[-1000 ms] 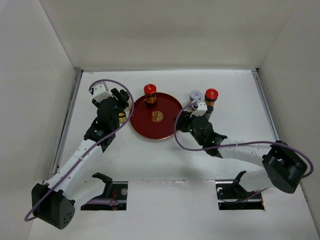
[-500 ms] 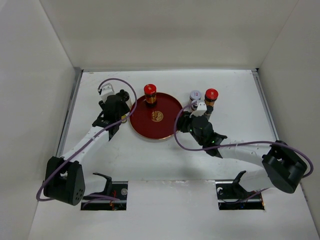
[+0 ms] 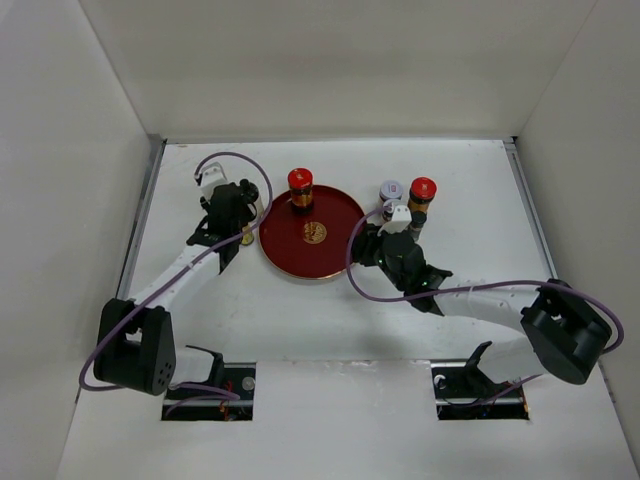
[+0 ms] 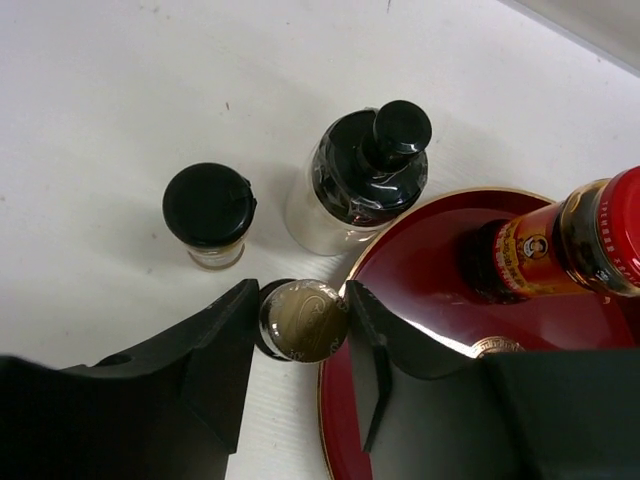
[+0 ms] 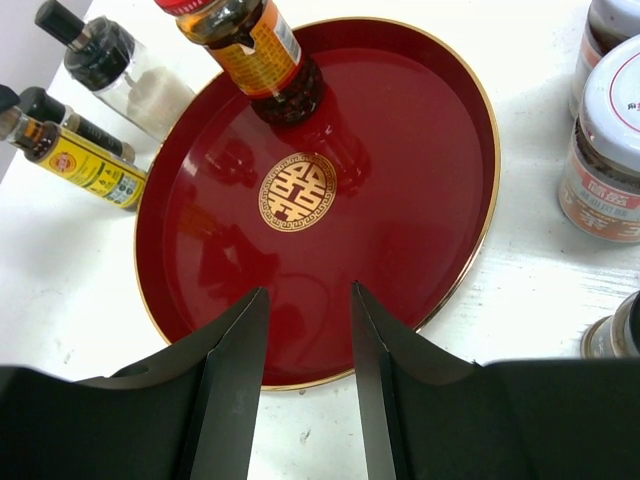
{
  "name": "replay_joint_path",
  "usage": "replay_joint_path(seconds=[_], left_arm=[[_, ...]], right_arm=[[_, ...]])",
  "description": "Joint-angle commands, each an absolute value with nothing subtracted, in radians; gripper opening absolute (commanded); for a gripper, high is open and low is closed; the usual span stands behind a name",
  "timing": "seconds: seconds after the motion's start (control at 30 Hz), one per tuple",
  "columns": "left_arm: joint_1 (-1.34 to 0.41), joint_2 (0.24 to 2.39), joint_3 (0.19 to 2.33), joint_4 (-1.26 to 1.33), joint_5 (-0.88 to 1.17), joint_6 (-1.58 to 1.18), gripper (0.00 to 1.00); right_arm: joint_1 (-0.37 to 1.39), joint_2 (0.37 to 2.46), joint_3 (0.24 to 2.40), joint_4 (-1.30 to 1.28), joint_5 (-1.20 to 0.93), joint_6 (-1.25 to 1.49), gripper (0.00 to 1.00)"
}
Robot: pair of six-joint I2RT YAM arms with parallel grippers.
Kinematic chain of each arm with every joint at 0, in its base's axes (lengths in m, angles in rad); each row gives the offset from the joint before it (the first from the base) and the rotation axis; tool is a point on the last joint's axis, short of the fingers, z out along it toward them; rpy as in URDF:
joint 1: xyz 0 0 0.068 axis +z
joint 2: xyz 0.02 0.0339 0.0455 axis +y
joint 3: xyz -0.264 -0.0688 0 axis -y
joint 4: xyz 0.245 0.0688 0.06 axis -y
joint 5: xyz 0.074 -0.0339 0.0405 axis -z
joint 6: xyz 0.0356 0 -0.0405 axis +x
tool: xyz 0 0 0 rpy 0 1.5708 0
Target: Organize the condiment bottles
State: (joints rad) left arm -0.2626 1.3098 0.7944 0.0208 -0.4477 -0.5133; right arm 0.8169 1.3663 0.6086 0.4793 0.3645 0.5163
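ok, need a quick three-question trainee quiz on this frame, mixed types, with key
1. True or false: the right claw holds a jar.
2. What stands on the red tray? A) one red-capped jar B) three jars C) nothing
3. Fill in: the gold-topped bottle sits between the fingers of the ___ claw.
Key: 1 false, it is open and empty above the tray. 2 A. 3 left claw.
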Motion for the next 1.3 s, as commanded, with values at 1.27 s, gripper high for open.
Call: replay_joint_path(seconds=[1.27], left_arm=[[-0.449,1.564,1.256,0.064,-0.526,-0.384,0.17]], right_arm=[[0.814,1.367,0.643,0.512,0.35,0.523,0.46]])
